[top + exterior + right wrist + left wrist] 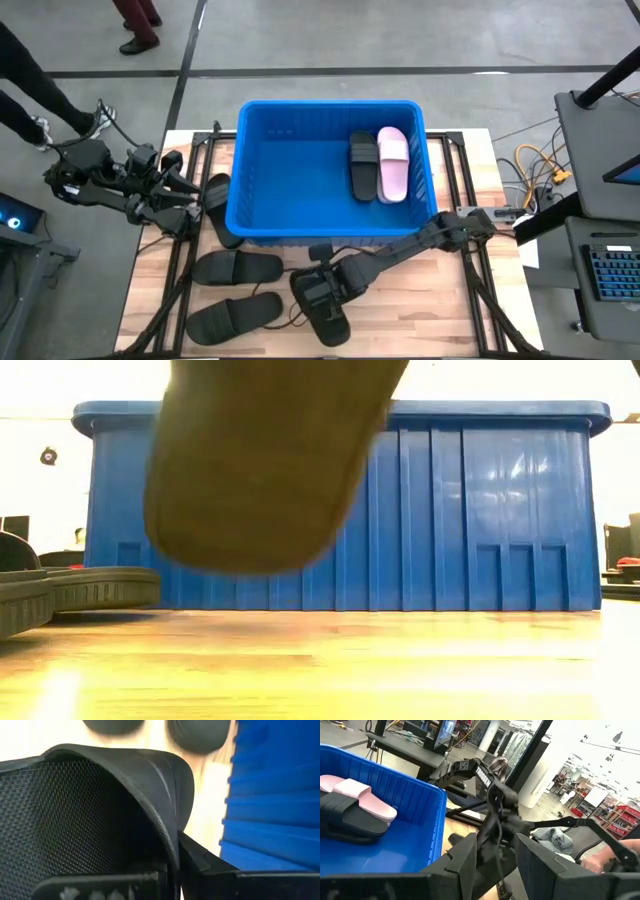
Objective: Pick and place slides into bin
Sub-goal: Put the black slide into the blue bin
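Right tool clamps a black slide at the bench's front edge!

The right tool [325, 300] sits low in front of the blue bin [330, 222], its fingers pinched on the strap of a black slide [100, 815] that fills the wrist view, mesh lining right up against the lens. Inside the bin, one black slide [363, 165] and one pink slide [393, 163] lie side by side. Three more black slides [237, 268] rest on the bench to the left. The left tool [190, 200] waits beside the bin's left wall, fingers part-spread, nothing between them. In the low view a blurred sole [265, 460] blocks much of the bin.
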